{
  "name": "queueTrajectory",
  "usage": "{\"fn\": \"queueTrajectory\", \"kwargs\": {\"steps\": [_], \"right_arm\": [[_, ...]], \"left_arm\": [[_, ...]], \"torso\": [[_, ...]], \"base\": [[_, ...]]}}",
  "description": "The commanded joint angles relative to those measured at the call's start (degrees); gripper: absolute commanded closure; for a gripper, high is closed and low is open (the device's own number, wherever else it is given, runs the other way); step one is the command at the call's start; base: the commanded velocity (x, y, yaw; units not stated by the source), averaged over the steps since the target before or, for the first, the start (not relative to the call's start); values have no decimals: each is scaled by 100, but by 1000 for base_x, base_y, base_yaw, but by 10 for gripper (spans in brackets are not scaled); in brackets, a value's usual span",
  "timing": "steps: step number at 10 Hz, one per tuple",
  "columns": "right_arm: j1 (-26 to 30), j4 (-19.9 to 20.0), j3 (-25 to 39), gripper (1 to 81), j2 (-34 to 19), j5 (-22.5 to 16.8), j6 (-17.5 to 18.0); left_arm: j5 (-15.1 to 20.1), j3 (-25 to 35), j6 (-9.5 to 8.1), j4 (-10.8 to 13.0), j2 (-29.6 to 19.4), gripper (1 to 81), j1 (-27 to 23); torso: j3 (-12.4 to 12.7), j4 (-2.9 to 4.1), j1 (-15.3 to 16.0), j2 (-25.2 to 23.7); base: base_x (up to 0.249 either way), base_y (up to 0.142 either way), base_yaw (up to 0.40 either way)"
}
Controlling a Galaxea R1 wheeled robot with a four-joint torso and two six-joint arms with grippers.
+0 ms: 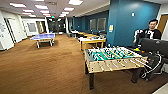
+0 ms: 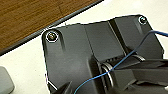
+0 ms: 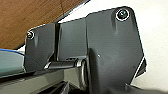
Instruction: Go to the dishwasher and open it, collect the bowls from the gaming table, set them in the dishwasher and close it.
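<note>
Two game tables ahead in head view: foosball table [image 1: 115, 58] near, gaming table [image 1: 92, 40] beyond it, on the left in the open; we judge steering left of the foosball best. Wrist views: floor, robot plate; grip state we cannot tell

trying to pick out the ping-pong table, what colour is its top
Blue, on pale legs; the ping-pong table shows best in the head view, far across the brown floor.

Brown carpet [image 1: 37, 70]; teal wall [image 1: 130, 22]; green-field foosball table [image 1: 112, 56] w/ light wood sides; blue ping-pong table [image 1: 43, 37].
</note>
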Motion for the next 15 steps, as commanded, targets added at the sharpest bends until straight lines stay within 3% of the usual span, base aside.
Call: {"fn": "queueTrajectory", "kwargs": {"steps": [1,8,15], "right_arm": [[293,-44,8,10,26,-282,-32],[285,-44,34,10,26,-282,-32],[276,-44,8,10,26,-282,-32]], "left_arm": [[285,-52,27,9,-3,10,-294],[285,-61,27,9,-11,10,-286],[285,-61,-25,-8,-38,10,-286]], "torso": [[0,0,0,0],[0,0,0,0],[0,0,-2,0]], "base": [[0,0,370],[0,0,349],[0,-18,19]]}}
